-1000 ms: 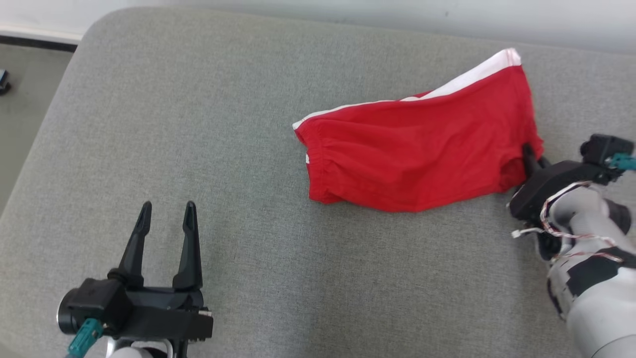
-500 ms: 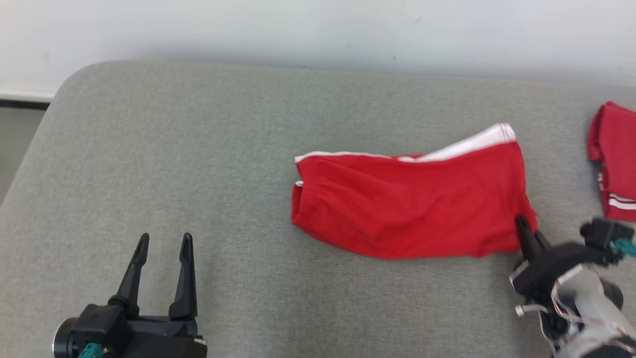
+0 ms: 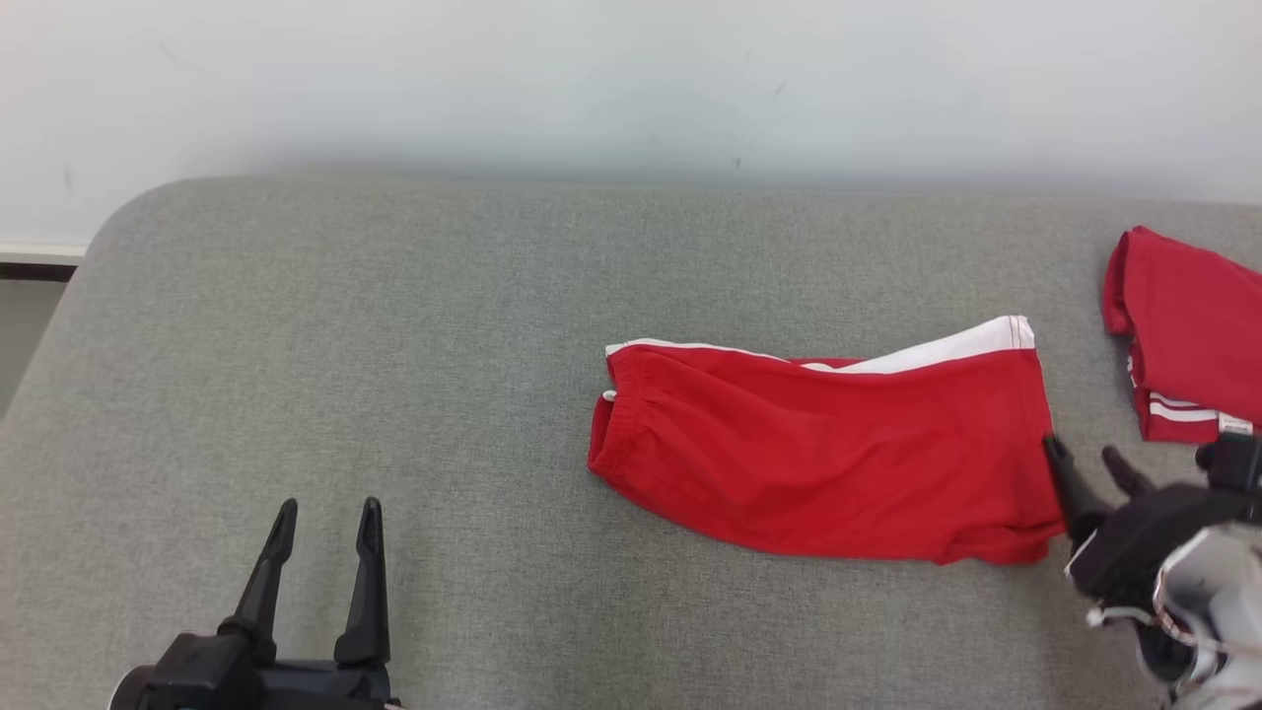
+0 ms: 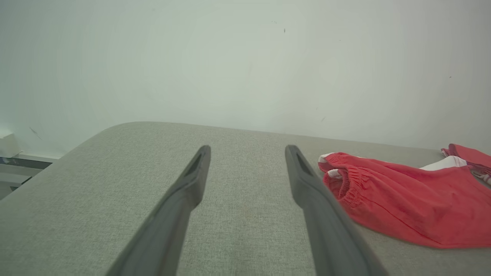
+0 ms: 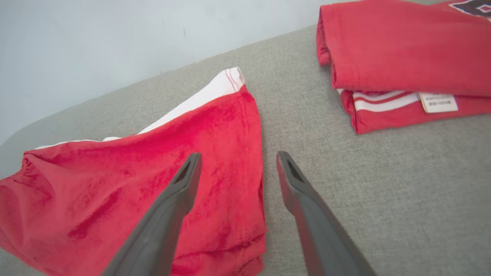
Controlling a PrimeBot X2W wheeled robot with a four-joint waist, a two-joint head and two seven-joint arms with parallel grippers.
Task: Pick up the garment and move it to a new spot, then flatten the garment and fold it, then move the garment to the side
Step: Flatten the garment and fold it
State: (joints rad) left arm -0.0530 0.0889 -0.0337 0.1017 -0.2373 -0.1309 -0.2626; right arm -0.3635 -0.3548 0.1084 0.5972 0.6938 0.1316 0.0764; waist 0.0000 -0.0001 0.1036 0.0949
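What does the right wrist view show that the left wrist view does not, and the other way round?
Right wrist view, not the left one: the open right gripper at the hem end of the red shorts, and the white label on the folded red garment.
Left wrist view, not the right one: the open left gripper and the dark skirting strip at the wall's foot.
Both: the red shorts on the grey cushion, the pale wall, and the folded garment, a mere sliver in the left wrist view.

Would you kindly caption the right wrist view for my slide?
Open right hand at hem of red shorts; folded red garment nearby on grey cushion.
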